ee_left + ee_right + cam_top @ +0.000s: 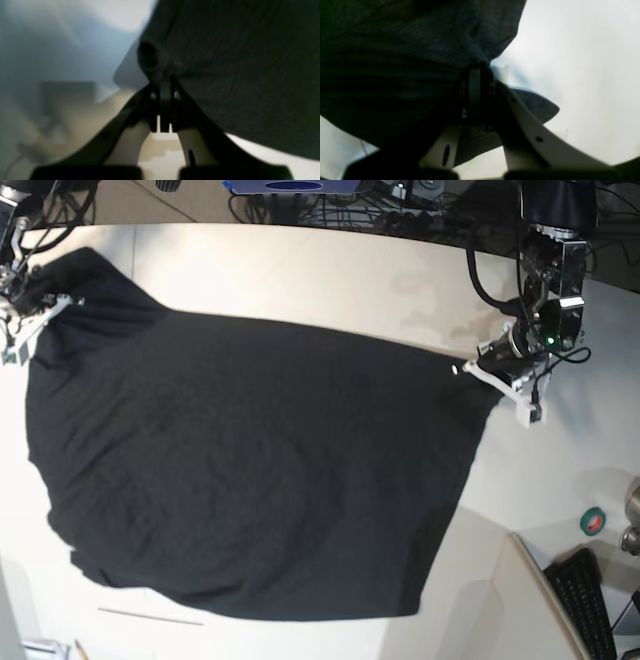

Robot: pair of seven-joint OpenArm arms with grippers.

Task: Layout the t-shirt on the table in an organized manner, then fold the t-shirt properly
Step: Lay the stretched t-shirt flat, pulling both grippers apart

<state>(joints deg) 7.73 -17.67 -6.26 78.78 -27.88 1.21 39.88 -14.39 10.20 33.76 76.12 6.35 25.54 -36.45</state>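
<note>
Surface: off-white table point(330, 280), curved far edge; cables seen beyond it.
T-shirt: the t-shirt point(250, 480) is spread plain-black side up across table centre, reaching to near edge.
Left arm: left gripper point(478, 365) is held low at shirt's corner toward table's right edge; jaws are clamped on cloth.
Right arm: right gripper point(40, 305) is set at far-left table corner; jaws are pinched shut on bunched fabric.
Hidden: print not visible; wrist views blurred; right arm body cut off by frame.
</note>
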